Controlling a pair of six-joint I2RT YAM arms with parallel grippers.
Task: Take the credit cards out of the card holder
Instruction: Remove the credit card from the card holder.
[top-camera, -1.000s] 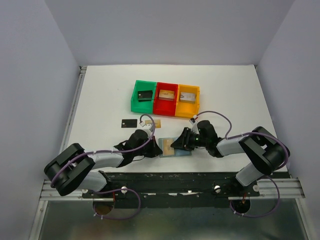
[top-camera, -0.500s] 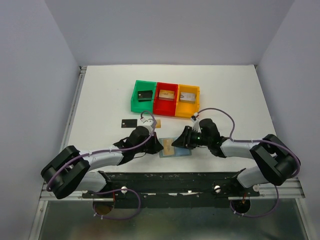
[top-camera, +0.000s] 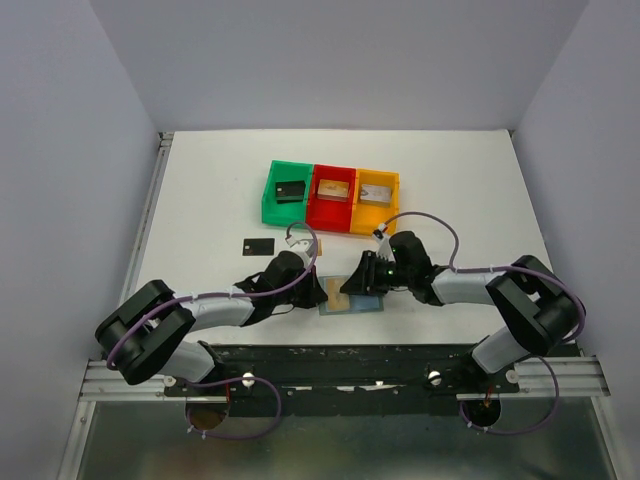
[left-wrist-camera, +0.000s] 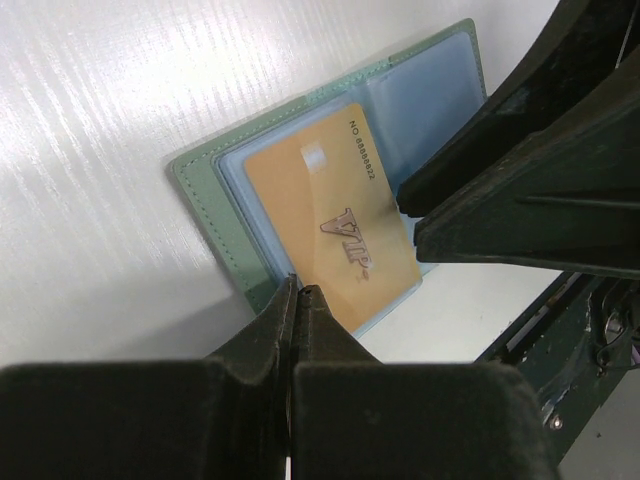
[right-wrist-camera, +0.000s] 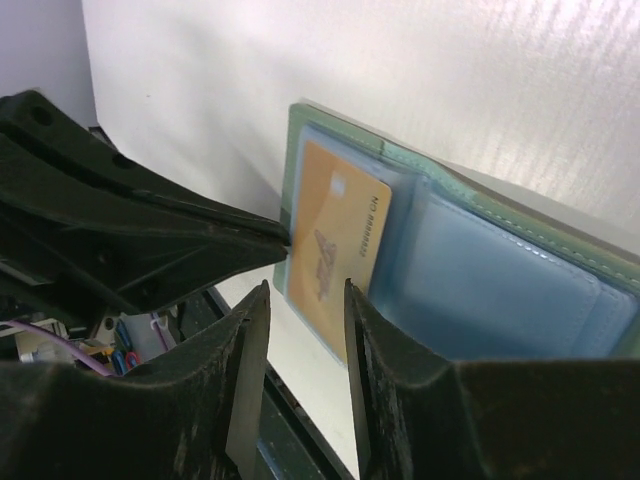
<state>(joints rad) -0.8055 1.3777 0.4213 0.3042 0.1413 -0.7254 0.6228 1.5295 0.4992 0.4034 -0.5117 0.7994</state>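
Observation:
The card holder (top-camera: 364, 304) lies open near the table's front edge, green outside (left-wrist-camera: 200, 190) and light blue inside (right-wrist-camera: 500, 290). A golden-tan VIP card (left-wrist-camera: 335, 215) lies on its left half and also shows in the right wrist view (right-wrist-camera: 335, 235). My left gripper (left-wrist-camera: 298, 291) is shut, its tips touching the holder's edge at the card's corner; it shows in the top view (top-camera: 318, 292). My right gripper (right-wrist-camera: 305, 305) is open, its fingers straddling the card's near end; it shows in the top view (top-camera: 352, 288). A black card (top-camera: 258, 246) lies on the table to the left.
Green (top-camera: 287, 190), red (top-camera: 333, 188) and yellow (top-camera: 377, 189) bins stand in a row behind the holder, each with something inside. The black front rail (top-camera: 340, 352) runs just below the holder. Both arms lie low along the table's front.
My left gripper has stayed at the holder's edge. My right gripper has stayed over the golden-tan card. The holder has stayed in place.

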